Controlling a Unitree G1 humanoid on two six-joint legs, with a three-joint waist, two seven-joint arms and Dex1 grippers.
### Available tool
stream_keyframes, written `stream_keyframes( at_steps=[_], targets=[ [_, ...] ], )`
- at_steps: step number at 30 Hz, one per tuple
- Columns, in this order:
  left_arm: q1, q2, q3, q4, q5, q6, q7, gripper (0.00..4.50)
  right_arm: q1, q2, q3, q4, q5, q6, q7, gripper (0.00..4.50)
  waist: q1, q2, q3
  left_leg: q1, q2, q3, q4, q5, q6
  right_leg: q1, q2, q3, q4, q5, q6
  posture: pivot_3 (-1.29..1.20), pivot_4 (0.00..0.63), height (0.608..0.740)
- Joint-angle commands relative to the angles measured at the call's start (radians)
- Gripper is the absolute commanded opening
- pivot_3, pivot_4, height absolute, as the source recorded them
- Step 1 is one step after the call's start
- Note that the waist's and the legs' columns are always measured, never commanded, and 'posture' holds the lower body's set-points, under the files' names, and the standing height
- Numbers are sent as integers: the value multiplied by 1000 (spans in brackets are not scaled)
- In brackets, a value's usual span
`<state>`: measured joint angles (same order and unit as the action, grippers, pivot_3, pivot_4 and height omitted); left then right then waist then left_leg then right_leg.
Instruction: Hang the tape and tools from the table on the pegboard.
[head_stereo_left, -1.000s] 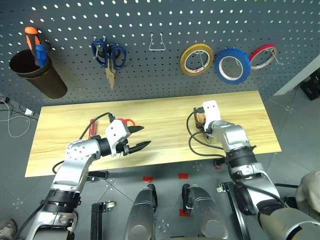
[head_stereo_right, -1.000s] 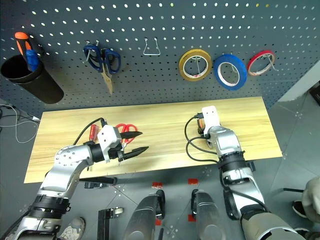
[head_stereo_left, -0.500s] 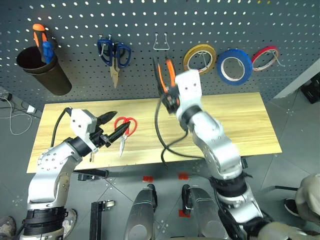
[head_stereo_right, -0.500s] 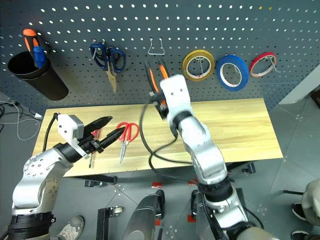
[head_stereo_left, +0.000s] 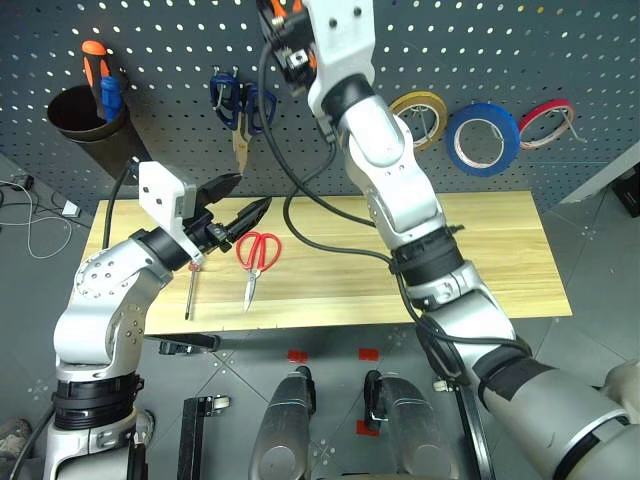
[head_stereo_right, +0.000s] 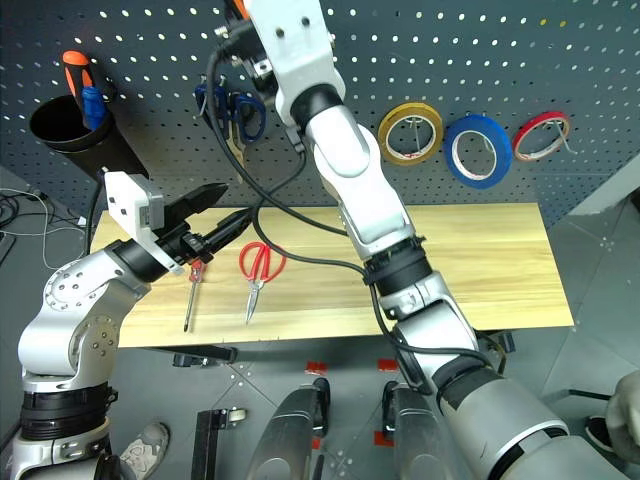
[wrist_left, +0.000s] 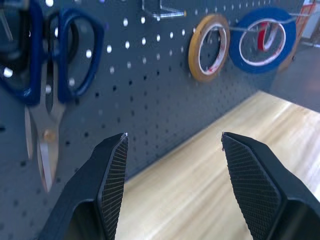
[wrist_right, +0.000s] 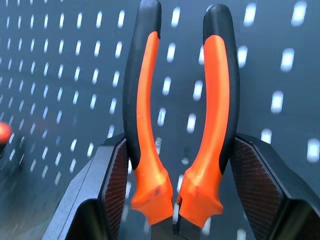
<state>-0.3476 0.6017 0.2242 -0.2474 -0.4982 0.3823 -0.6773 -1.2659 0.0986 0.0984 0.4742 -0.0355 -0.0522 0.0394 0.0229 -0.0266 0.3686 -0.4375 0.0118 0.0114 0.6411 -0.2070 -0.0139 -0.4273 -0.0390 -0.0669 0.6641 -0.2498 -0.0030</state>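
Orange-and-black pliers (wrist_right: 181, 125) raised to the pegboard (head_stereo_left: 560, 40)

Right fingers (wrist_right: 112, 185) clamp the pliers handles-up, likely so they can slip over a hook. Left fingers (wrist_left: 112, 175) stand wide and empty above the surface (head_stereo_left: 480, 260), where the red scissors (head_stereo_left: 256, 256) and screwdriver (head_stereo_left: 189, 295) wait; the blue tape (head_stereo_left: 483, 139) already hangs.

The right gripper (wrist_right: 175, 185) has risen from the table (head_stereo_left: 480, 260) to the top of the pegboard (head_stereo_left: 520, 50), carrying the pliers (wrist_right: 181, 115) clamped between its fingers. The left gripper (head_stereo_left: 243, 205) has lifted off the table, uncovering the red-handled scissors (head_stereo_left: 255, 258) and screwdriver (head_stereo_left: 190, 292).
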Motion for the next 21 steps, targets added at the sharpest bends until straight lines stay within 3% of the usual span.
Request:
stream_keyframes(
  at_steps=[1, 12, 21],
  targets=[
    [-4, -7, -9, -4, 14, -14, 8, 3142, -71, -21, -27, 102, -12, -156, -14, 2725, 0, 0, 0, 0, 0, 0, 0, 0, 0, 0, 0, 0, 0, 0, 0, 151, 335, 740],
    [4, -33, -39, 2, 31, -27, 7, 3142, -25, -88, 0, 363, -137, -432, -113, 2725, 3, 0, 3, 0, 0, 0, -1, 0, 0, 0, 0, 0, 0, -1, -1, 177, 376, 740],
    [16, -64, -43, 28, 70, -43, 45, 3142, 21, -57, -27, 406, -107, -338, -121, 2725, 2, 0, 5, 0, 1, 1, -1, 0, 0, 0, 0, 0, 1, -2, -3, 158, 385, 740]
  ],
)
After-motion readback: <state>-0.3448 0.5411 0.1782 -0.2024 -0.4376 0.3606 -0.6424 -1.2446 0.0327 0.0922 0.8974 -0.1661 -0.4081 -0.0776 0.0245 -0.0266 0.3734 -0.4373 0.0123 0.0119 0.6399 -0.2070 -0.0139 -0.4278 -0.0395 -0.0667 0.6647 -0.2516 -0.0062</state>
